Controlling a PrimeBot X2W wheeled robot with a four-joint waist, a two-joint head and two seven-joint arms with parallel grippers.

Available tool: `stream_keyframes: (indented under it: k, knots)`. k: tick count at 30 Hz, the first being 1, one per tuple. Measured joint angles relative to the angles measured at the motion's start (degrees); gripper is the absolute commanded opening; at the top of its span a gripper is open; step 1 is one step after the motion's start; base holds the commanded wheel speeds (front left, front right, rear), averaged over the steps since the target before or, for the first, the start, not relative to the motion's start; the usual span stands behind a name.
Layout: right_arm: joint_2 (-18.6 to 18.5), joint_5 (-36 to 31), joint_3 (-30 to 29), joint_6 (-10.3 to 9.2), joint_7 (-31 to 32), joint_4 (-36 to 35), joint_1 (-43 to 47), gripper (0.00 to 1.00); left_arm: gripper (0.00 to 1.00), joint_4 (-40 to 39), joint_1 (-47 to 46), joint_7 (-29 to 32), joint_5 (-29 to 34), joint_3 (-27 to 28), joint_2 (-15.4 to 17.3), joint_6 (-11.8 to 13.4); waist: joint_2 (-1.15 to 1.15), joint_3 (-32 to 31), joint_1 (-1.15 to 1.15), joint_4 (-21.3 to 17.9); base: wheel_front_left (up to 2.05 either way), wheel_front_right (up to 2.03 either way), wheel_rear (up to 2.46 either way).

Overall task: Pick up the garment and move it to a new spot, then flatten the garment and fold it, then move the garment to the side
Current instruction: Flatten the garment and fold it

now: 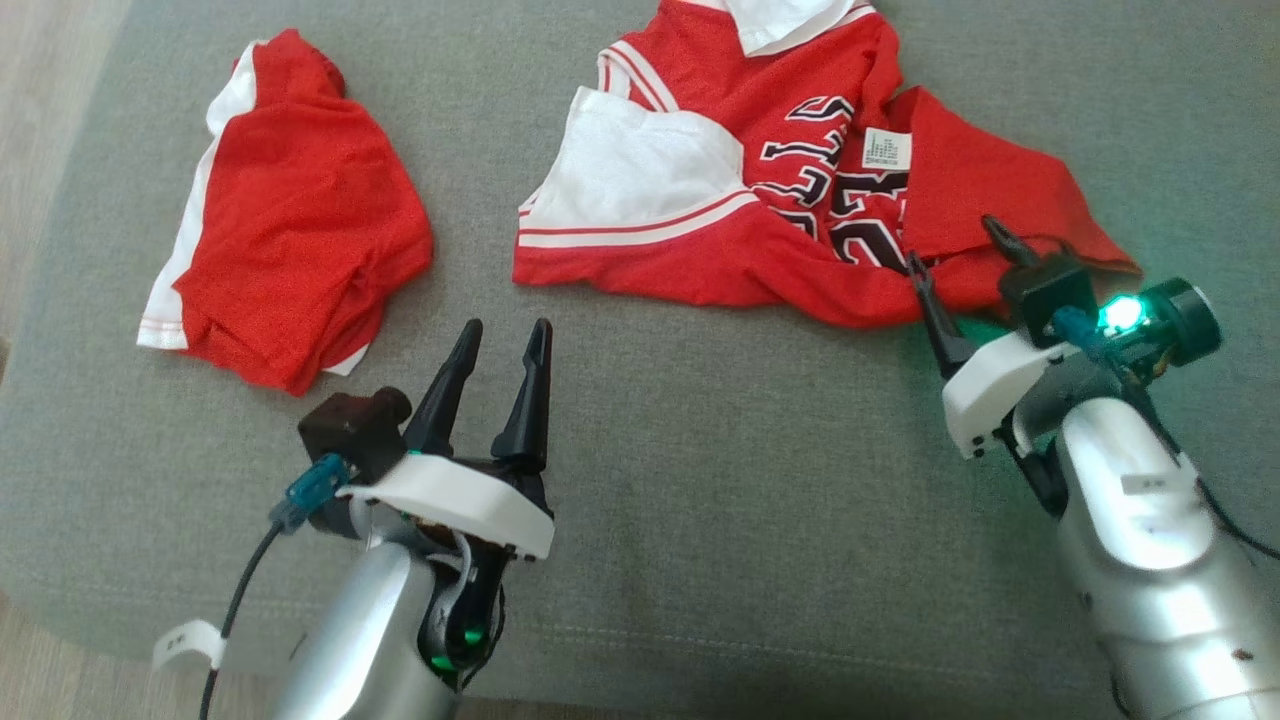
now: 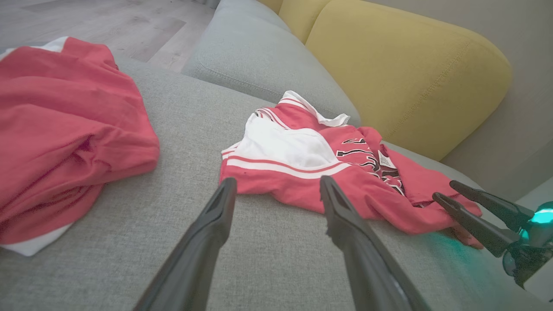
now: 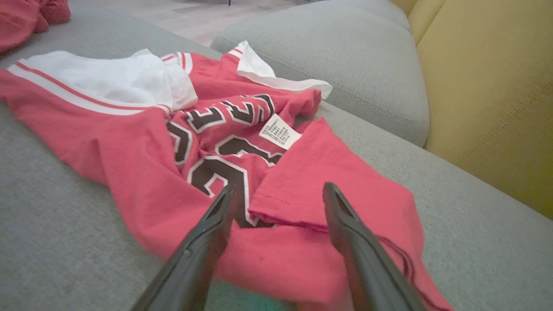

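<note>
Grey sofa seat (image 1: 700,480) under everything, yellow back cushion (image 2: 410,77) behind, wood floor (image 2: 108,17) beyond. My right fingers (image 3: 216,224) are spread wide w/ nothing in them. Their tips are over the near edge of the red jersey (image 1: 700,270), and the loose flap's stitched hem sits between them in the wrist view. Can't tell if they touch cloth. My left fingers (image 1: 525,400) are also wide apart & empty, hovering over bare cushion just short of the jersey's striped bottom edge.

The jersey is crumpled, mid-to-right on the seat. It has a white panel on its left half, black numbers bunched in the middle & a care label (image 1: 887,148) showing, so part of it is turned over. A second red-and-white garment (image 1: 300,230) lies well apart to the left, bundled up; prob. not the one to grab.

Step in hand, as I read it, is the flattening. To do it well:
- Drop the right tips low onto the flap and pinch the hem without the layer under it so it can open out.
- Bring the left fwd to the striped corner and pinch the same way.
- Pull the flap out straight, else it twists.
- Thin knit will likely sag, so lift the flap clear before pulling.
</note>
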Motion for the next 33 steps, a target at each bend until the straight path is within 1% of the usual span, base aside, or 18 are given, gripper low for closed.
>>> stream_keyframes:
  k: [3,12,13,14,15,22,26,29,33]
  knots:
    - [-0.58,0.01,0.01,0.00,0.01,2.63,-1.80,1.00,1.00,-0.02,-0.74,-0.01,0.00,0.01,-0.01,0.00,0.00,0.60,0.00,0.43,0.00,0.00,0.00]
    - [-0.64,0.00,-1.20,0.00,-0.02,9.15,-5.10,1.00,1.00,-0.12,-1.05,0.00,0.00,0.02,-0.01,-0.25,0.00,2.22,0.00,0.92,0.00,0.00,0.00]
    - [-0.64,0.00,-1.20,0.00,-0.02,9.15,-5.10,0.76,1.00,-0.12,-1.05,0.00,0.00,0.02,-0.01,-0.25,0.00,2.22,0.00,0.92,0.00,0.00,0.00]
    - [-0.63,0.00,-1.51,0.00,-0.02,9.82,-5.42,0.25,1.00,-0.12,-1.16,-0.01,0.01,0.02,-0.01,-0.25,0.00,2.36,0.00,0.94,0.00,0.00,0.00]
    - [-0.57,0.00,-2.10,0.00,-0.04,10.83,-6.05,0.00,1.00,-0.12,-1.41,-0.01,0.01,0.04,-0.01,-0.25,0.00,2.61,0.00,0.93,0.00,0.00,0.00]
    - [-0.44,0.01,-3.47,0.00,-1.22,12.55,-7.65,0.00,1.00,0.11,-1.80,0.00,0.01,0.03,-0.01,-0.25,0.00,2.49,0.00,0.74,0.00,0.00,0.00]
    - [-0.44,1.19,-4.63,0.00,-1.65,12.70,-8.41,0.00,1.00,0.20,-1.80,0.00,0.01,0.03,-0.02,-0.24,0.00,2.01,0.00,0.66,0.00,0.00,0.00]
    - [-0.42,3.18,-5.60,0.00,-1.60,12.22,-9.01,0.00,1.00,0.19,-1.80,-0.01,0.01,0.03,-0.01,-0.24,0.00,1.73,0.00,0.64,0.00,0.00,0.00]
    - [-0.55,7.76,-7.38,0.00,-0.11,10.54,-10.34,0.00,1.00,0.11,-1.80,-0.01,0.00,-0.01,-0.02,-0.23,0.00,1.86,0.00,0.79,0.00,0.00,0.00]
